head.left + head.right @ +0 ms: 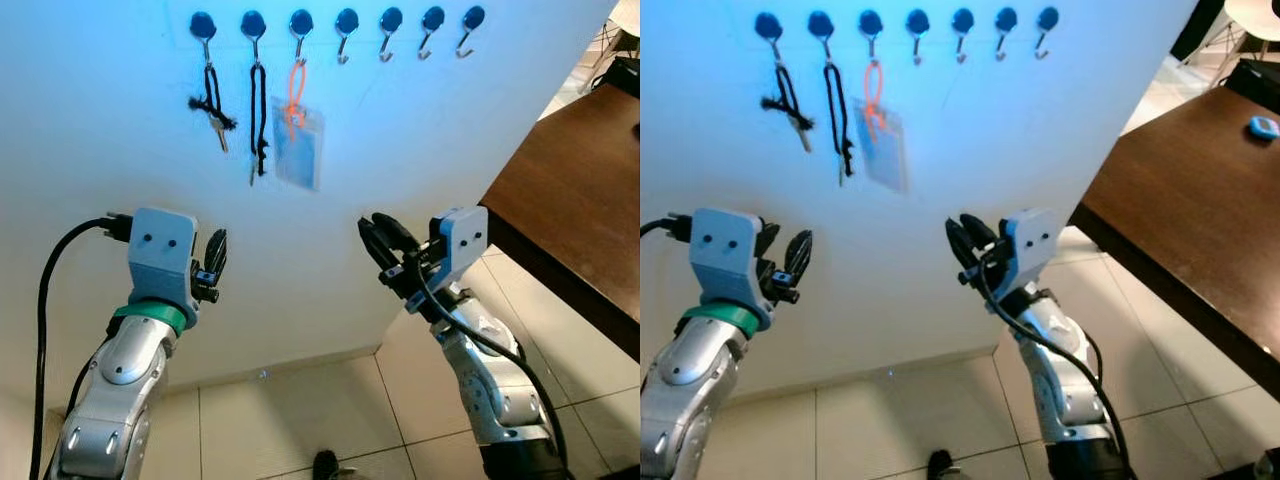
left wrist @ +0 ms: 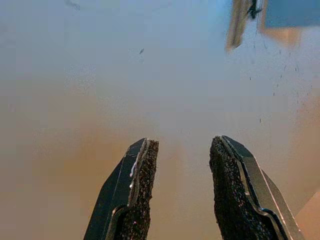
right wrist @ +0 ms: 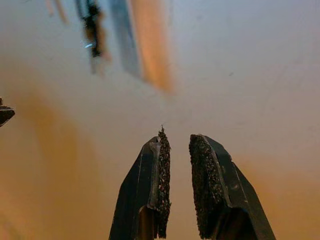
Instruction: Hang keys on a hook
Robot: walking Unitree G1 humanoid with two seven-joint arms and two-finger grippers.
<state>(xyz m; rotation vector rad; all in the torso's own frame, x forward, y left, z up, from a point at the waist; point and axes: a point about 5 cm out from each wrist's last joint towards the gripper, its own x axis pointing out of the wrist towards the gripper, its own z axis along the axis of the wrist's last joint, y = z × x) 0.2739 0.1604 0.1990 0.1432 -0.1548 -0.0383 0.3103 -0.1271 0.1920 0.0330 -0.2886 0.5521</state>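
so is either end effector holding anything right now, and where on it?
Nothing is held. The left end effector and right end effector both stand open and empty before the wall; the keys hang on a hook.

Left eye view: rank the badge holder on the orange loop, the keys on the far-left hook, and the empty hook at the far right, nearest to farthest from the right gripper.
From the right gripper:
1. Badge holder, up and to its left.
2. Keys, farther left, on the first hook.
3. Empty hook, top right of the row; close to the keys' distance, so this order is uncertain.

No text, label, brand or number can be read on anything here.
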